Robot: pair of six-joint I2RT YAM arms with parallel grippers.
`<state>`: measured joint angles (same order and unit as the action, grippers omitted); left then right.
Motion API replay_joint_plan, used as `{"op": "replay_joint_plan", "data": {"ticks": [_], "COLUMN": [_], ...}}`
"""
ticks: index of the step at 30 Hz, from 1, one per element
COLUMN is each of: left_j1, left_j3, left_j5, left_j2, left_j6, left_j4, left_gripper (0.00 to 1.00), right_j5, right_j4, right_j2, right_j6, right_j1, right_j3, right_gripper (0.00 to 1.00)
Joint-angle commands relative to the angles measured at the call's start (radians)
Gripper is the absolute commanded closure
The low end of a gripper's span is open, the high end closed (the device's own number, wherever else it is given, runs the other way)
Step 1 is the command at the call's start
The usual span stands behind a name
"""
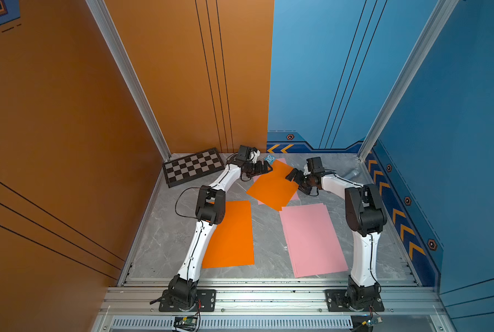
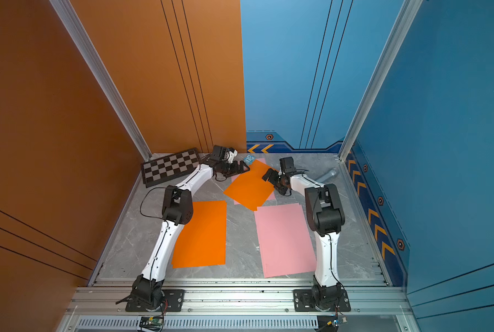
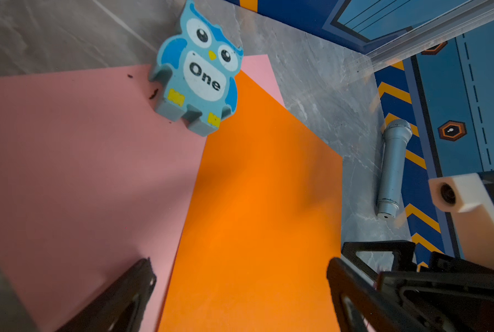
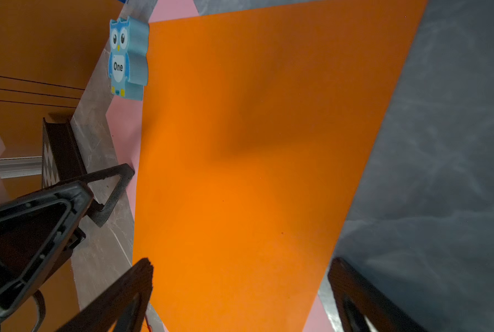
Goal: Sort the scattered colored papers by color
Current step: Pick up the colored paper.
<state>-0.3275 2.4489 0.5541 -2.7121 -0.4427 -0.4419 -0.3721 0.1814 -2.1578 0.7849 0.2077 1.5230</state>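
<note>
— Left gripper (image 3: 240,264): fingers (image 3: 130,290) wide, holding nothing; the tilted orange sheet (image 3: 263,201) shows between them, over a pink sheet (image 3: 82,158).
— And the right gripper (image 4: 241,263)?
— Wide too, empty, at that sheet's other edge (flat, plain, bright).
— Others?
— Orange pile (image 1: 234,232) by the left arm (image 1: 199,241), pink pile (image 1: 311,238) by the right arm (image 1: 363,250).

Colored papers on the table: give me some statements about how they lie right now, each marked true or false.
1. The near orange sheet lies on the robot's left, the near pink paper on its right. True.
2. The far orange sheet lies across the far pink sheet. True.
3. The blue owl rests on the near orange sheet. False: it rests on the far pink sheet.
4. The left gripper and right gripper each pinch a paper. False: both are open, holding nothing.
</note>
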Motion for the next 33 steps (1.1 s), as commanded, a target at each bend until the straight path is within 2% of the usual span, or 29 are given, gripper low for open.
{"op": "replay_joint_plan", "data": {"ticks": [1, 16, 23, 33], "left_j1": [-0.007, -0.027, -0.02, 0.011], "left_j3": [0.0, -0.015, -0.006, 0.013], "left_j5": [0.013, 0.242, 0.286, 0.318], "left_j2": [-0.036, -0.013, 0.02, 0.045], "left_j6": [-0.025, -0.087, -0.121, -0.168], "left_j4": [-0.064, -0.064, -0.064, -0.065], "left_gripper": [0.04, 0.07, 0.12, 0.59], "right_j5": [-0.02, -0.108, -0.123, -0.149], "right_j4": [0.053, 0.026, 0.002, -0.063], "right_j2": [-0.059, -0.127, -0.133, -0.094], "right_j6": [0.036, 0.068, 0.076, 0.094], "right_j1": [0.01, 0.009, 0.001, -0.024], "right_j3": [0.016, 0.063, 0.056, -0.001], "right_gripper": [0.02, 0.01, 0.02, 0.02]}}
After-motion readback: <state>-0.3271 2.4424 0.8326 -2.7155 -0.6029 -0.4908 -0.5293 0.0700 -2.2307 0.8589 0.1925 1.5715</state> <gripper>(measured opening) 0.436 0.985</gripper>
